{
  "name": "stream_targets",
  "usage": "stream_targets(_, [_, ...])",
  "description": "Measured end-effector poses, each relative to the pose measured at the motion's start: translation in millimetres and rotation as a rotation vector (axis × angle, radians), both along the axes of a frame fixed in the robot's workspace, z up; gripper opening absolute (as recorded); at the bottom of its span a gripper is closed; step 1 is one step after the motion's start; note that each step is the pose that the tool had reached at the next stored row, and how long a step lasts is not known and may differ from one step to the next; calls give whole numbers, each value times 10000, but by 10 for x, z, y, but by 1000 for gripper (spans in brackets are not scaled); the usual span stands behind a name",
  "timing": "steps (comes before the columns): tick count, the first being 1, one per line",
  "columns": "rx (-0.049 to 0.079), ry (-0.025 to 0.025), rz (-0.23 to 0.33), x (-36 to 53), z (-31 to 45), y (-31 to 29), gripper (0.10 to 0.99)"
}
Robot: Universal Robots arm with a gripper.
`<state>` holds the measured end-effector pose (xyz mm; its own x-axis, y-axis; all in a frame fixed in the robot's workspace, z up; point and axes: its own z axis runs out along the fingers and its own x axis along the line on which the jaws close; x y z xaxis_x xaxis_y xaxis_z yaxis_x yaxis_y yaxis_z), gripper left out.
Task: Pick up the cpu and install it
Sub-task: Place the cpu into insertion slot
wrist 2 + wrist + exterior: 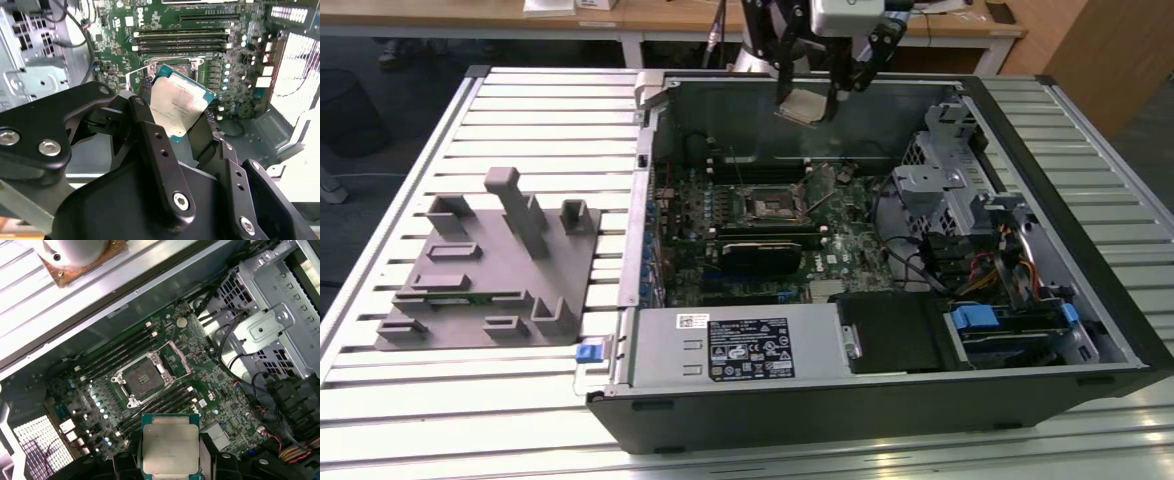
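Clenched on the cpu (803, 107) by two opposite edges, with the gripper (811, 100) up in the air just over the far wall of the open computer case (787, 410), touching nothing of the motherboard (854, 240). Held tilted rather than level with the board, pale metal top plain to see in both wrist views. Well apart from the black socket (767, 203), which lies below the jaws and inward from that far wall, near the middle of the board, with its bed apparently bare; judged carried but not yet installed.
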<state>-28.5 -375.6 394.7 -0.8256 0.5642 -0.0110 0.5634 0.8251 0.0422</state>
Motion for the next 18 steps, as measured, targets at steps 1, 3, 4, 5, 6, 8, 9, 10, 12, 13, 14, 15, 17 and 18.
stream_targets(1, [-1, 0, -177, 0, -2, 0, 541])
stream_targets(3, [-2, 0, -536, 0, -5, 0, 541])
stream_targets(4, [-4, 0, -699, 0, -6, 0, 541])
stream_targets(5, [-5, 0, -861, 0, -7, 0, 541])
stream_targets(6, [-6, 0, -1026, 0, -8, 0, 541])
stream_targets(8, [-7, 0, -1357, 0, -11, 0, 541])
stream_targets(9, [-9, 0, -1523, 0, -12, 0, 541])
stream_targets(10, [-11, 0, -1703, 0, -13, 0, 541])
stream_targets(12, [-13, 0, -2044, 0, -17, 0, 541])
stream_targets(13, [-15, 0, -2216, 0, -19, 0, 541])
stream_targets(14, [-15, 0, -2389, 0, -21, 0, 541])
stream_targets(15, [-16, 0, -2561, 0, -23, 0, 541])
stream_targets(17, [-18, 0, -2903, 0, -26, 0, 541])
stream_targets(18, [-19, 0, -3077, 0, -28, 0, 541])
